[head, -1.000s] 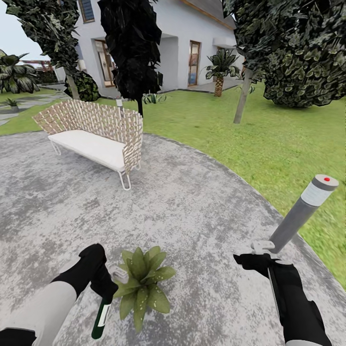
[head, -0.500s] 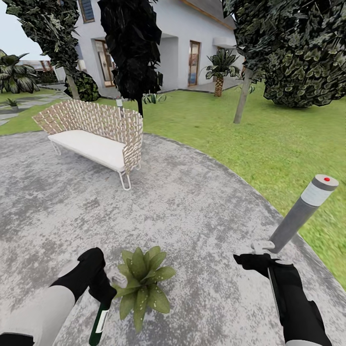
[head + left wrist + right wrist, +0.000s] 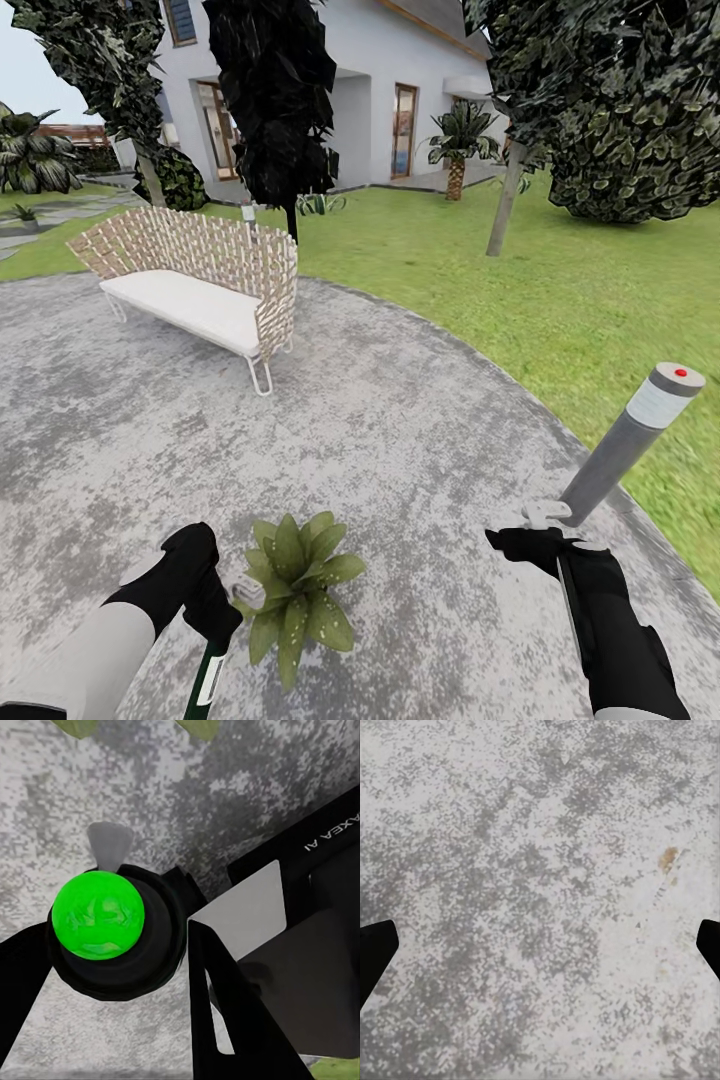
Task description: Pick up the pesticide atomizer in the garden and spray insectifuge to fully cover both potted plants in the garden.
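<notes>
Left gripper [image 3: 222,610] clamped on pesticide atomizer [image 3: 212,668]; right gripper [image 3: 528,528] spread, empty; advice: aim nozzle squarely over potted plant [image 3: 296,584].

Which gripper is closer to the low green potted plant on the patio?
Left. The left gripper, holding the green-bodied atomizer, sits right beside the low green potted plant; the right gripper is well off to its other side.
</notes>
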{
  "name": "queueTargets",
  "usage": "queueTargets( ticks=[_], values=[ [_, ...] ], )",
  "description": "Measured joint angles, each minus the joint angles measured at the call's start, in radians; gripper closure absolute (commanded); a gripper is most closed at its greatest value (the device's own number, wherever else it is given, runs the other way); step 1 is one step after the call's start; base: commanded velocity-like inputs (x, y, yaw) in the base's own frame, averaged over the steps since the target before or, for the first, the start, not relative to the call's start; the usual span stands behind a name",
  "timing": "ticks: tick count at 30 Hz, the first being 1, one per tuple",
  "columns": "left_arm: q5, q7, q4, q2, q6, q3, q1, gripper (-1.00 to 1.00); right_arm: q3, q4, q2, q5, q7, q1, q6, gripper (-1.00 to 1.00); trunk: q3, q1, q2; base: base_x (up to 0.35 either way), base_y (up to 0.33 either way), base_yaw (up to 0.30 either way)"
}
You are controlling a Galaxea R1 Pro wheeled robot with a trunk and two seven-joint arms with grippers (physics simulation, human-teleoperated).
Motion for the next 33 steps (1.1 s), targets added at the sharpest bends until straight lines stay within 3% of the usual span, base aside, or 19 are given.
queueTargets(
  ticks=[8, 13, 33],
  values=[
    [0.0, 0.0, 0.0, 0.0, 0.0, 0.003, 0.0, 1.0, 0.0, 0.0, -0.001, -0.001, 0.0, 0.0, 0.0, -1.0, -0.012, 0.0, 0.0, 0.0, 0.0, 0.0],
    [0.0, 0.0, 0.0, 0.0, 0.0, 0.006, 0.0, 1.0, 0.0, 0.0, -0.002, 0.0, 0.0, 0.0, 0.0, -1.0, -0.035, 0.019, -0.035, 0.0, 0.0, 0.0],
    [0.0, 0.004, 0.0, -0.004, 0.001, 0.001, 0.0, 1.0, 0.0, -0.002, -0.001, 0.0, 0.0, 0.0, 0.0, -1.0, -0.052, 0.031, -0.056, 0.0, 0.0, 0.0]
  ],
)
